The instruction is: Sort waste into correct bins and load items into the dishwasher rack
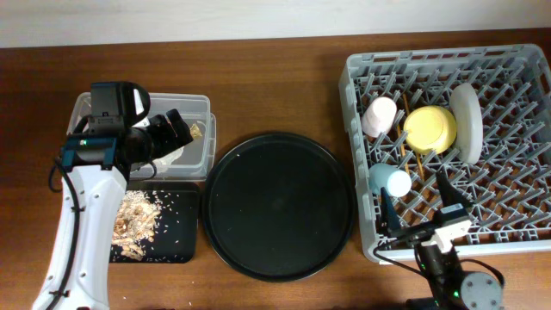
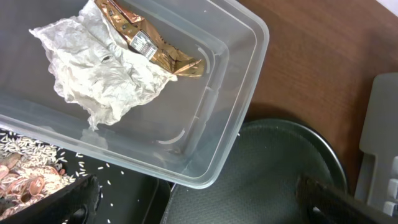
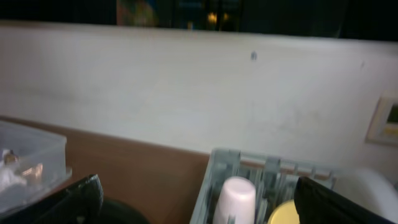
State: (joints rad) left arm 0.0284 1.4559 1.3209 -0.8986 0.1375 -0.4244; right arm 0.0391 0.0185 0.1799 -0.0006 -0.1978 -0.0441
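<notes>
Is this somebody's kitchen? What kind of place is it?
Probably a robot practice table set up like a kitchen, not a real one: a dishwasher rack sits on a wooden table, a clear box holds a crumpled tissue, and a robot arm reaches over it.

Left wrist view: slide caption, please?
Open left end effector over clear box holding crumpled tissue and gold wrapper.

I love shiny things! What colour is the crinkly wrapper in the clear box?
The wrapper is shiny gold-brown, clearest in the left wrist view.
</notes>
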